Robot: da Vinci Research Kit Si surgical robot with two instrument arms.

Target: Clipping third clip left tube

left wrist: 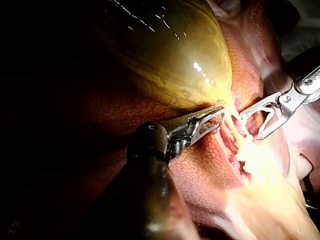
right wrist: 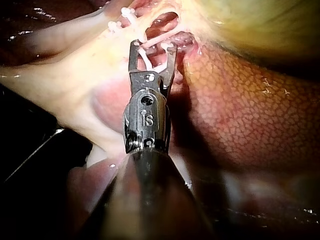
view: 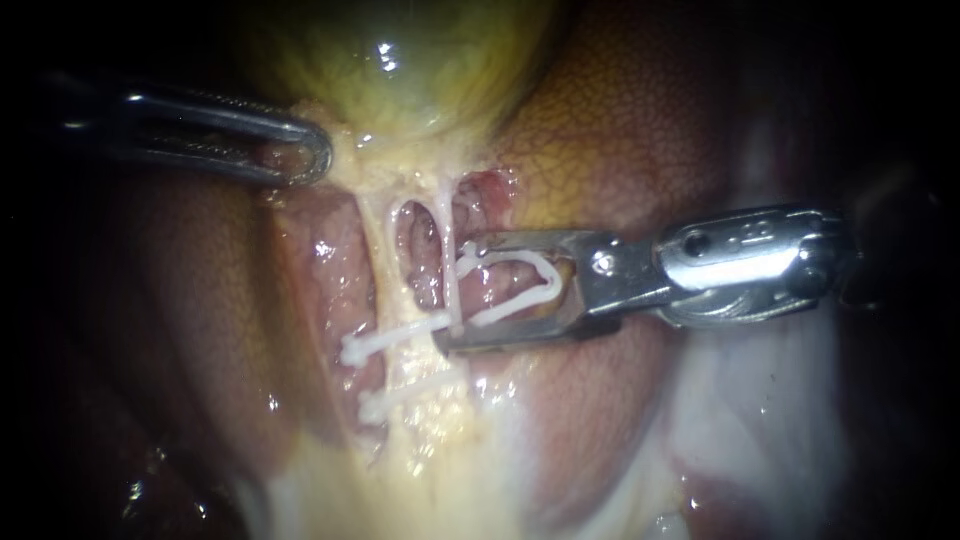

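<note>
**Endoscope view.** The left instrument [view: 318, 152] comes in flat-on. Its claw tip presses into the pale tissue at the neck of the gallbladder [view: 390, 70], and no gap shows from here. The right instrument [view: 455, 290] has its claw spread wide. An open white clip [view: 552, 282] sits inside, one leg along each half. The claw tips reach the thin right tube [view: 447, 240]; whether it lies inside the clip's mouth I cannot tell. The left tube [view: 377, 262] stands just beyond the tips, apart from them. It carries two closed clips [view: 395, 338] beside the claw's lower half. Liver [view: 620, 130] lies behind the claw.

**Left wrist view.** The left instrument [left wrist: 215, 116] has its claw clamped together on the pale tissue under the gallbladder [left wrist: 165, 55]. The right instrument [left wrist: 252, 126] faces it, spread, with tubes between the two tips.

**Right wrist view.** The right instrument [right wrist: 152, 46] holds the clip [right wrist: 145, 59] in its spread claw. Thin pale strands cross at the tips. The closed clips [right wrist: 125, 12] lie ahead.
</note>
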